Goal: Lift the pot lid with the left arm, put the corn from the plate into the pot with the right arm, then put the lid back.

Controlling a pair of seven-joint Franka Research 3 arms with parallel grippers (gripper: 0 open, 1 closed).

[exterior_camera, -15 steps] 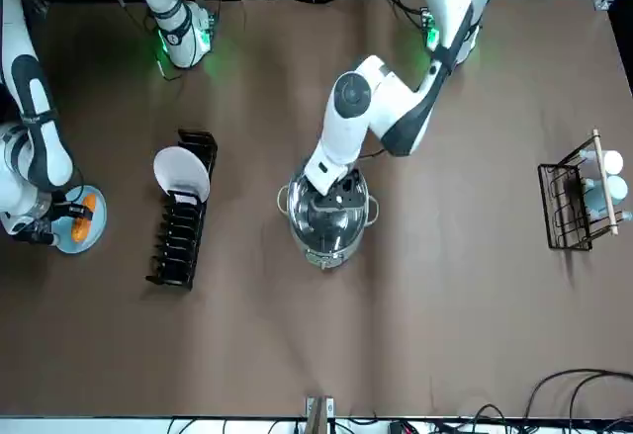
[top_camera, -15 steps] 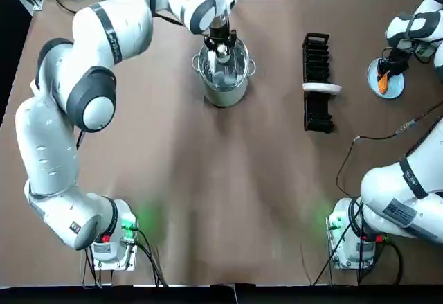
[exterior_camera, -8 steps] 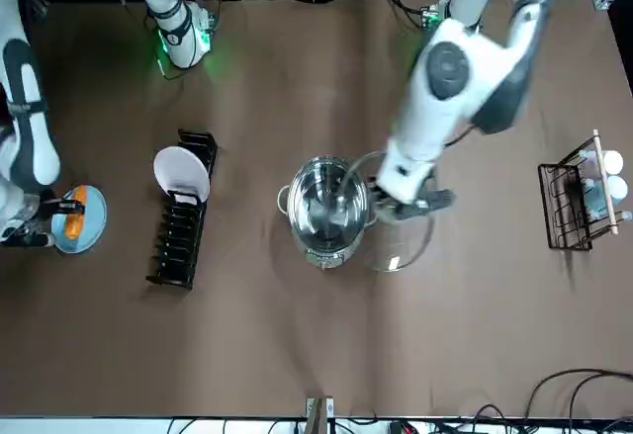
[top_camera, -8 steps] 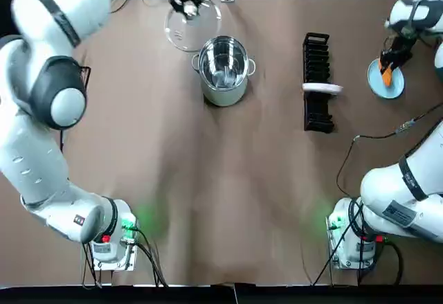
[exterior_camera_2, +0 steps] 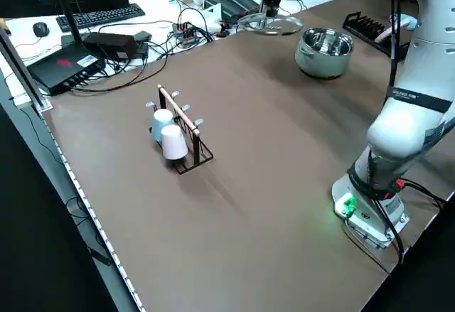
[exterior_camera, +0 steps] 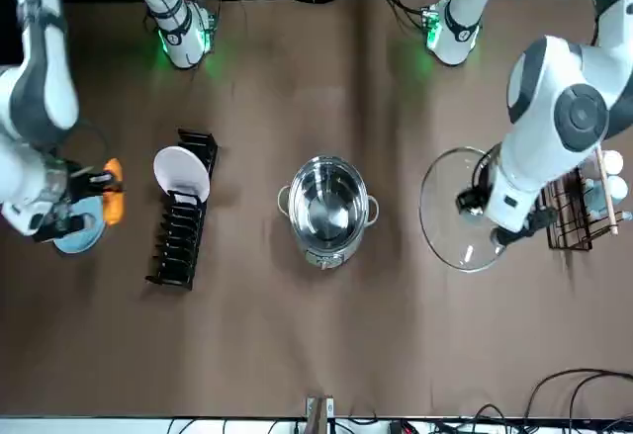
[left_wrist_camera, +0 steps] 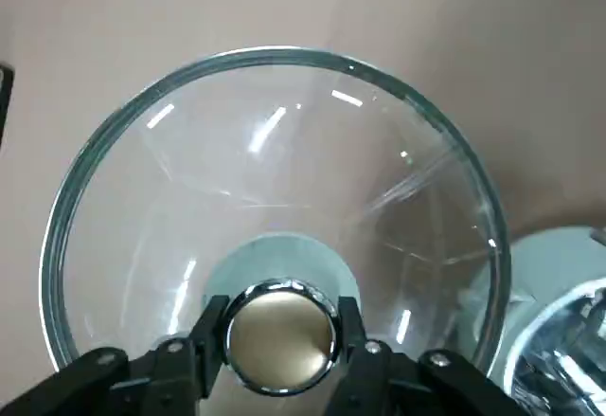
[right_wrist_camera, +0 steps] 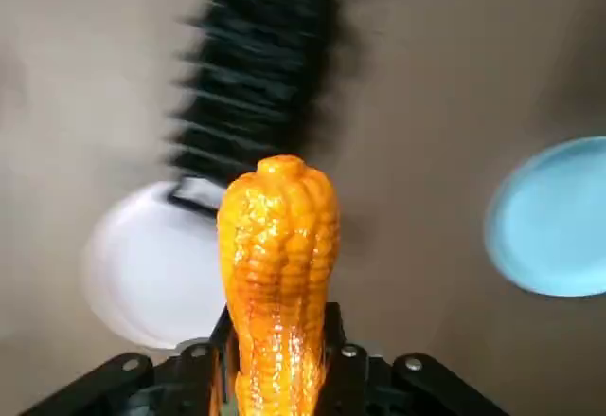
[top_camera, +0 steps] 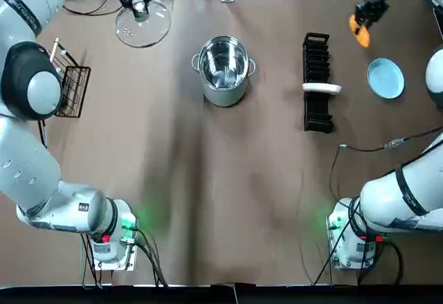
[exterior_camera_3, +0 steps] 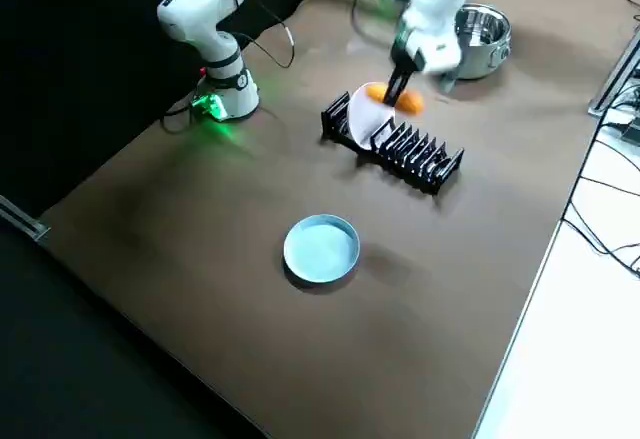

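No writing, label, brand or number is legible on anything here.

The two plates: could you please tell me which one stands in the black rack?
The white plate, upright in the dish rack; the blue plate lies flat on the table.

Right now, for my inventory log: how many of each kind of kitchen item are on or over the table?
Pot: 1
Glass lid, in the left pincer: 1
Corn, in the right pincer: 1
Plates, blue plate and white plate: 2
Racks, dish rack and wire rack: 2
Cups, blue cup and white cup: 2
Total: 9
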